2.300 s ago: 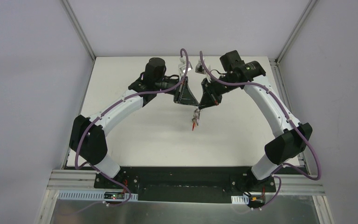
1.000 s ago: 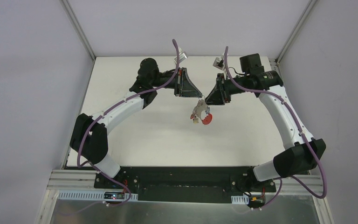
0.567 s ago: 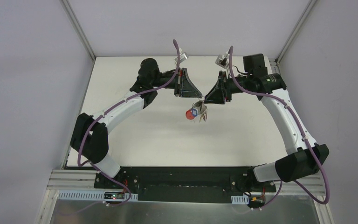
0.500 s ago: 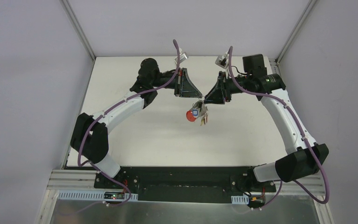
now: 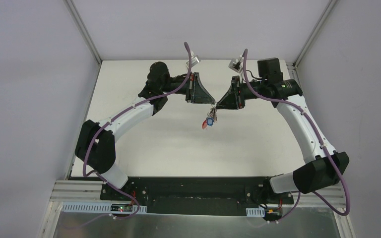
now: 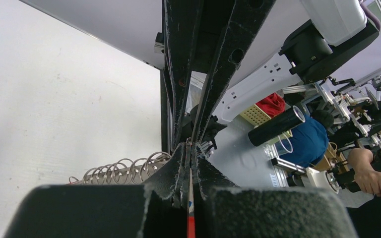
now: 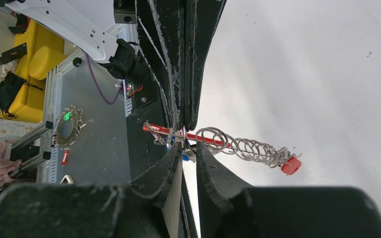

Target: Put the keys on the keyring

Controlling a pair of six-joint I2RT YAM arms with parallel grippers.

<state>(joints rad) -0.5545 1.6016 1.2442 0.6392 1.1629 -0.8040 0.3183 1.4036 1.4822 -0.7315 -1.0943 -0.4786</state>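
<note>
The keyring (image 5: 209, 120) hangs above the white table between both arms. In the right wrist view the keyring (image 7: 248, 148) has a flat round red tag, seen edge-on, beside a silver wire coil ending in a red cap (image 7: 291, 166). Small keys, one blue-headed (image 7: 184, 157), dangle from it. My left gripper (image 5: 212, 103) is shut on a thin ring at the top of the bunch; in its own view a red strip hangs below the fingertips, with the rings (image 6: 121, 171) to its left. My right gripper (image 5: 217, 105) faces it tip to tip. The right gripper (image 7: 187, 144) has a narrow gap with a thin ring inside it.
The white table (image 5: 154, 144) lies below the hanging cluster. A black base plate (image 5: 193, 191) and both arm bases sit at the near edge. Aluminium frame posts (image 5: 82, 29) and grey walls close in the back and sides.
The hanging cluster has swung and turned, so its round red tag now shows edge-on. The right arm shifted slightly and its jaws widened. The left arm has risen and turned a little.
</note>
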